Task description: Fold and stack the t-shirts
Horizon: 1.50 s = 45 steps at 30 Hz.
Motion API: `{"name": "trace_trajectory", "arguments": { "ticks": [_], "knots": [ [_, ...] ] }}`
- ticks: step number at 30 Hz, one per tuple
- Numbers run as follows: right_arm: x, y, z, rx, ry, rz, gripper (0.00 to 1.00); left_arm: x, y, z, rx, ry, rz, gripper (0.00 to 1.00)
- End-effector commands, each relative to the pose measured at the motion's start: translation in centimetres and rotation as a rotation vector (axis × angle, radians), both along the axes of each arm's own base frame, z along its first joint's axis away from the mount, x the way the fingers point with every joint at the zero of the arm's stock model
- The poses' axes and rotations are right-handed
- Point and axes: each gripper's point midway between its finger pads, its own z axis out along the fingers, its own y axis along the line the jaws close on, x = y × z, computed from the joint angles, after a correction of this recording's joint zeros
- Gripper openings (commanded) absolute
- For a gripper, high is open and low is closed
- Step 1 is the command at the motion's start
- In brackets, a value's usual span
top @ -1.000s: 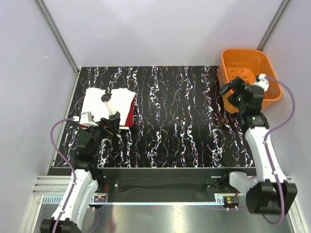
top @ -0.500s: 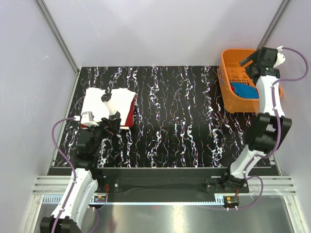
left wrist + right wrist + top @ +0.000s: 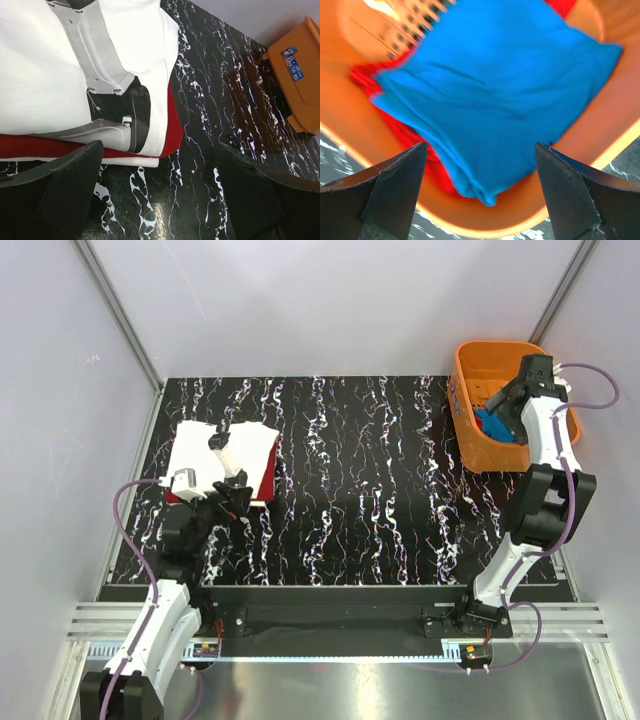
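Blue t-shirt (image 3: 495, 95) lies crumpled in the orange basket (image 3: 468, 445) at the table's far right, over a red t-shirt (image 3: 405, 135). It is directly beneath the right gripper (image 3: 479, 150), whose jaws are wide and empty. The left gripper (image 3: 159, 147), also open, sits well apart by the folded stack (image 3: 45, 75).

Open table (image 3: 360, 490) runs between the stack (image 3: 195, 450), left, and the basket (image 3: 468, 445), far right. Basket walls ring the blue shirt (image 3: 500, 90); the way in is from above.
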Motion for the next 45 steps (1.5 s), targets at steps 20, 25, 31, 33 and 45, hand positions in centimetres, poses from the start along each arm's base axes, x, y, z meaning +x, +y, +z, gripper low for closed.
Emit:
{"name": "trace_trajectory", "arguments": {
  "ticks": [20,25,31,33,45],
  "knots": [
    [-0.4,9.2,-2.3,0.350,0.016,0.408,0.00,0.5,-0.2,3.0,0.001,-0.067,-0.005,0.99],
    [0.3,8.9,3.6,0.306,-0.095,0.401,0.00,0.5,-0.1,3.0,0.003,-0.068,-0.003,0.99],
    [0.5,9.0,10.3,0.256,-0.223,0.412,0.00,0.6,-0.2,2.9,0.003,-0.066,-0.006,0.99],
    [0.3,9.3,11.6,0.258,-0.252,0.426,0.00,0.6,-0.2,2.9,0.004,-0.067,-0.007,0.99],
    [0.1,11.4,22.6,0.179,-0.475,0.510,0.00,0.5,-0.3,3.0,0.010,-0.070,-0.008,0.99]
  ]
}}
